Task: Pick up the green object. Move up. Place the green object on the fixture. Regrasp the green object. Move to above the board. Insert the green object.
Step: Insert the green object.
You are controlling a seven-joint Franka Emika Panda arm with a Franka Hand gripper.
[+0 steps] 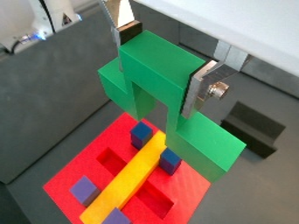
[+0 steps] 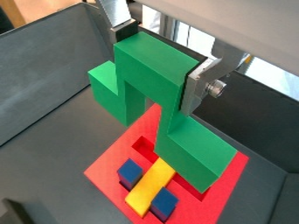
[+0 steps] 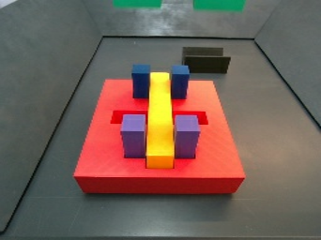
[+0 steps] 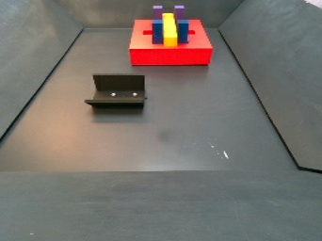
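Biggest in view: the board (image 3: pixel 113 173), a red slab on the grey floor, seen from above in both wrist views and from the side in both side views. Carries a yellow bar (image 3: pixel 160 117) down its middle, two blue blocks (image 3: pixel 141 77) at one end and two purple blocks (image 3: pixel 133 134) at the other, flanking the bar. Shows open red recesses (image 1: pixel 108 158) beside the bar, presumably the slot awaiting the piece.

Next, the green object (image 1: pixel 158 80), clamped high over the board and filling much of both wrist views. Held by its raised centre, arms reaching out to either side, probably so the lower part stays free to enter the recess. Appears only as green slivers at the upper edge of a side view (image 3: pixel 141 3), so well above the slab, not yet touching it.

Then the fixture (image 4: pixel 117 91), the dark bracket standing empty on the floor, well apart from the board; no longer needed, judging by the grasp.

Smallest, the gripper (image 2: pixel 163 56), jaws clenched on the green object, silver fingers (image 2: pixel 205 77) pressed flat to opposite faces. Likely stage: above the board, insertion still to come. Needs lining up with the recess before descent, else risks catching on the bar or blocks.
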